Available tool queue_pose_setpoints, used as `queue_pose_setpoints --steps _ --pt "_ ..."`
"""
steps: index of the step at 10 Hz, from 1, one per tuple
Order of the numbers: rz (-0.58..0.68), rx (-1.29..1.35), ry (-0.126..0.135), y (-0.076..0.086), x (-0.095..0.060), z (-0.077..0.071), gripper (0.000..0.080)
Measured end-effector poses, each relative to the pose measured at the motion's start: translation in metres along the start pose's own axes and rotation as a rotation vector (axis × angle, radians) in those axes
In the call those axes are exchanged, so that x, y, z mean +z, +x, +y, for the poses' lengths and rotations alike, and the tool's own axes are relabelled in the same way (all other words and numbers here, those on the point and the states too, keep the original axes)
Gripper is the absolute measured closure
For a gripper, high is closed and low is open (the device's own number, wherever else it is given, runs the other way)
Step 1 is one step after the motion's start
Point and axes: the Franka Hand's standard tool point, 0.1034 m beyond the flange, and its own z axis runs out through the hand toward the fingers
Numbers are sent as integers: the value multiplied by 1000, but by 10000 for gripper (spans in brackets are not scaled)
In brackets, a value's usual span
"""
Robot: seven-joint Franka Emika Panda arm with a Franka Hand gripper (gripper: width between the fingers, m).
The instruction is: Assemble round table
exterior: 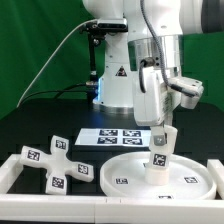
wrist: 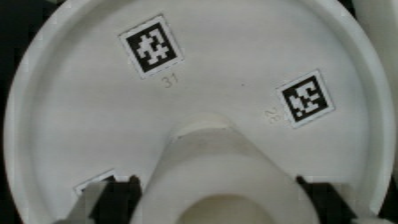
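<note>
Leg meets tabletop

Gripper [exterior: 162,137] is clamped on the short cylinder [exterior: 158,162], holding it upright at the middle of the round disc [exterior: 195,180], arm reaching straight down. It looks like light, stiff, slick plastic, so pinch its sides up high. Cross foot [exterior: 48,160] sits well off the disc

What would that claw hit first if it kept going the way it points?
The round disc, directly below. The gripper points down with the short cylinder between its fingers, so the cylinder's base would meet it first; whether they already touch is unclear.
</note>
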Motion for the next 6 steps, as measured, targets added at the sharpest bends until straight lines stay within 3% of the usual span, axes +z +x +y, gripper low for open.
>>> queue_pose_setpoints --steps 1,2,3,5,6 --pt "0 -43 0 0 0 0 388" --pt "-1 -43 0 0 0 0 202" --pt "1 -198 -5 0 0 1 162" --pt "-1 -646 -3 0 0 0 152" --pt "-1 -729 -3 0 0 0 152"
